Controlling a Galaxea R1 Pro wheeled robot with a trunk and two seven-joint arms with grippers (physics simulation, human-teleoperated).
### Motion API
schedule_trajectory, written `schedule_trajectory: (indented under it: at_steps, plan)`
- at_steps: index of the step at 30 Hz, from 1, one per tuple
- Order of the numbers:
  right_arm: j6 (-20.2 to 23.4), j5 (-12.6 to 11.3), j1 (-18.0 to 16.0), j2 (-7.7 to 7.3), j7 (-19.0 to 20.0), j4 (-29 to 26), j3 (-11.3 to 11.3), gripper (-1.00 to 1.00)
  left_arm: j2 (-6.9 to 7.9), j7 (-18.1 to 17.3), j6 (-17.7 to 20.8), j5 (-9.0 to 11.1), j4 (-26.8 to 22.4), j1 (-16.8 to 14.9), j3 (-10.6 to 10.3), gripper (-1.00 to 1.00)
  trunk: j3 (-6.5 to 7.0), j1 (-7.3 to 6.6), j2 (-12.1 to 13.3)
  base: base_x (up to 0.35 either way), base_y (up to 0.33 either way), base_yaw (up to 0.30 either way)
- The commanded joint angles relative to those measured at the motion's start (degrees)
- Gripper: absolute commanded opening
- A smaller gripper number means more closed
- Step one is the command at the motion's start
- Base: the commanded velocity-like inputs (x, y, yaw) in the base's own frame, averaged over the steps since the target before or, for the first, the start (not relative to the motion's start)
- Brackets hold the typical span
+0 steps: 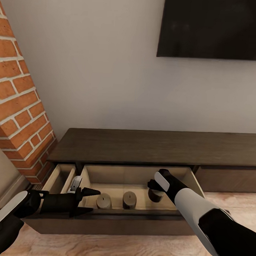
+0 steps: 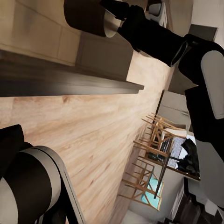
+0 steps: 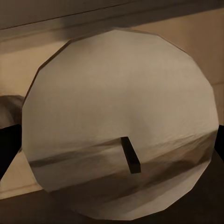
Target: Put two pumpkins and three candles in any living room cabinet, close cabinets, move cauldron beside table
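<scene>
The long dark cabinet (image 1: pixel 157 148) stands under the wall screen (image 1: pixel 212 27), its wide drawer (image 1: pixel 140 179) pulled open. The right arm (image 1: pixel 199 211) slants down into it, its fingers (image 1: pixel 155 189) closed around a third candle (image 3: pixel 121 126). The left arm lies level at the drawer's front, fingers (image 1: pixel 82 200) spread wide. Two candles (image 1: pixel 104 200) stand inside.

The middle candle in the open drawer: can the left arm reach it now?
Probably yes. The middle candle stands uncovered in the open drawer, and the left gripper hovers at its front edge, with another candle between them.
</scene>
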Motion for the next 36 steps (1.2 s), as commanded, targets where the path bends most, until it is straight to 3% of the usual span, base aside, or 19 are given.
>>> schedule_trajectory:
  at_steps: [1,18,29,36]
  plan:
    - [0.11,-0.65,-0.03,-0.04,-0.46,-0.08,0.48,-1.0,0.04,0.55,-0.05,0.59,-0.03,-0.04,-0.05,1.0,-0.05,-0.01,-0.02,0.034,0.017,0.0]
    - [0.02,-0.65,-0.04,-0.04,-0.46,-0.08,0.43,-1.0,0.04,0.55,-0.05,0.55,-0.02,-0.04,0.03,1.0,-0.05,-0.01,-0.02,0.025,0.012,0.0]
    - [0.02,-0.65,-0.04,-0.04,-0.46,-0.08,0.48,-1.0,0.04,0.55,-0.05,0.53,-0.03,-0.05,0.04,1.0,-2.49,0.28,-0.17,0.0,0.0,0.0]
    - [-1.41,-0.6,-0.04,-0.04,-0.41,-0.08,0.5,-1.0,0.04,0.55,-0.05,0.57,-0.03,-0.04,-0.04,1.0,-3.15,0.36,-0.21,0.0,0.0,0.0]
